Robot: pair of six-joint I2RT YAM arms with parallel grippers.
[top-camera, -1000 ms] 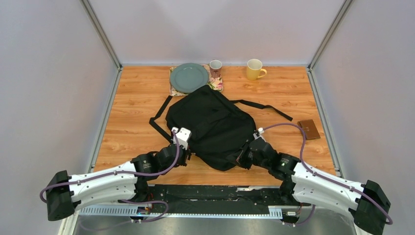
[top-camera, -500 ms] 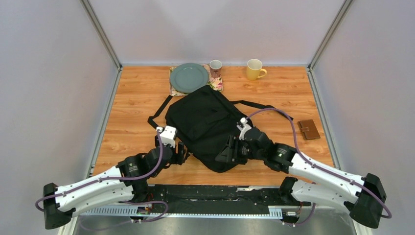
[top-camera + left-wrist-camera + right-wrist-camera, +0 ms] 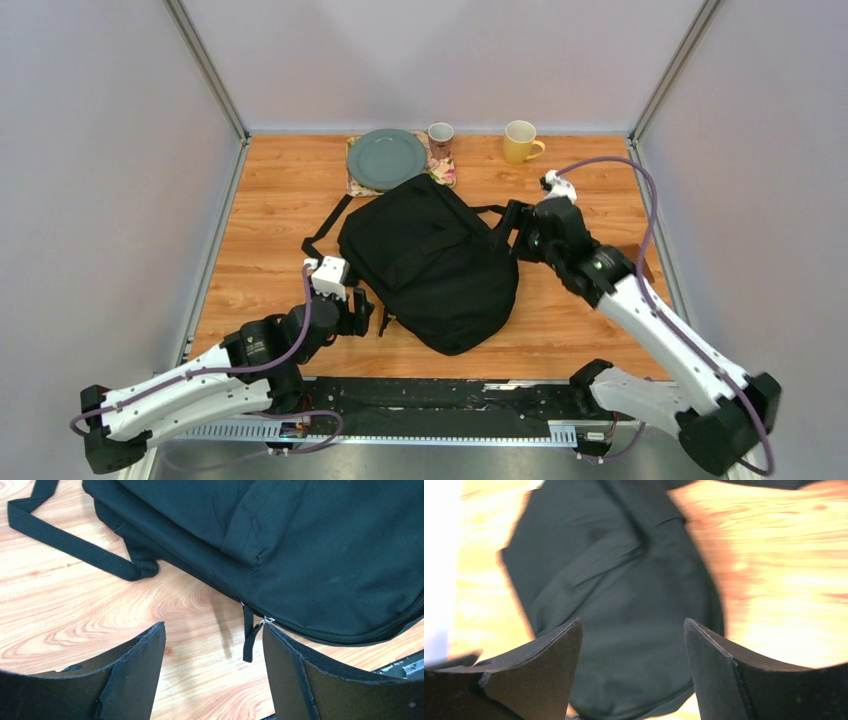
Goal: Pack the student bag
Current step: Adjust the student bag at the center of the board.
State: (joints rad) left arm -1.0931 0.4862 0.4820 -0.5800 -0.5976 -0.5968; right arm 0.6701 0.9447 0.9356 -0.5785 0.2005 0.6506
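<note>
We see bright, even light, soft faint shadows, left wrist view sharp, right wrist view motion-blurred, large black fabric backpack [image 3: 624, 610] smeared, orange wooden tabletop [image 3: 784, 580] glaring pale.

No writing, label or number is showing legibly in any view. The student bag [image 3: 430, 262] is presenting only plain black fabric.

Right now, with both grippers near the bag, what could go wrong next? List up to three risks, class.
1. The thin zipper pull lies flat before the open left gripper; a pinch may miss it or catch fabric of the student bag.
2. The open right gripper sits by a strap; it may snag.
3. Tugging the bag could nudge the plate near its far edge.
</note>
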